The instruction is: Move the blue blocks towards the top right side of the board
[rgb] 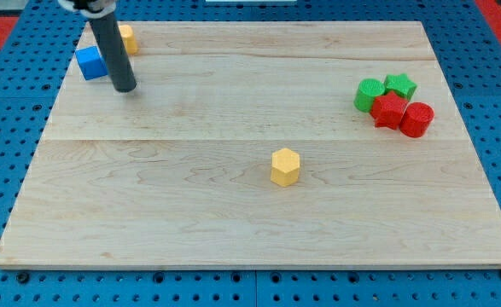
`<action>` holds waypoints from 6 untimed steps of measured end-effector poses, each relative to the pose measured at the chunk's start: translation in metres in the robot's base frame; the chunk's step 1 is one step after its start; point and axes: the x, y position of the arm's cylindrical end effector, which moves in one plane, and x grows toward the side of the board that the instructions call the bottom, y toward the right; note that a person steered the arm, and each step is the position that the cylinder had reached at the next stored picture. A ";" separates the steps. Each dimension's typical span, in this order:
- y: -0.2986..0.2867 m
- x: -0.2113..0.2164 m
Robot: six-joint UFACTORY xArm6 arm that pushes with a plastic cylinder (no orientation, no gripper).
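While my tip (125,88) rests on the wooden board (233,213) near its top left corner, I count seven blocks in all. One blue cube (90,62) sits just to the view's left of the rod, close beside it, though I cannot tell whether they touch; it lies near the board's left edge. I see only this one blue block. Two yellow blocks: one (128,38) partly hidden behind the rod near the top edge, and a yellow hexagonal block (285,166) alone around the middle. Two green blocks, a rounded one (369,94) and a green star (400,84), huddle with two red blocks (389,111) (417,118) by the right edge, all bunched together. The rod ends plain, with nothing to open or grasp, and holds nothing. Broad bare wood runs between the blue cube and the top right corner.
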 end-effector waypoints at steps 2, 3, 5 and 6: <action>0.081 -0.008; 0.103 -0.006; 0.240 0.039; 0.282 0.050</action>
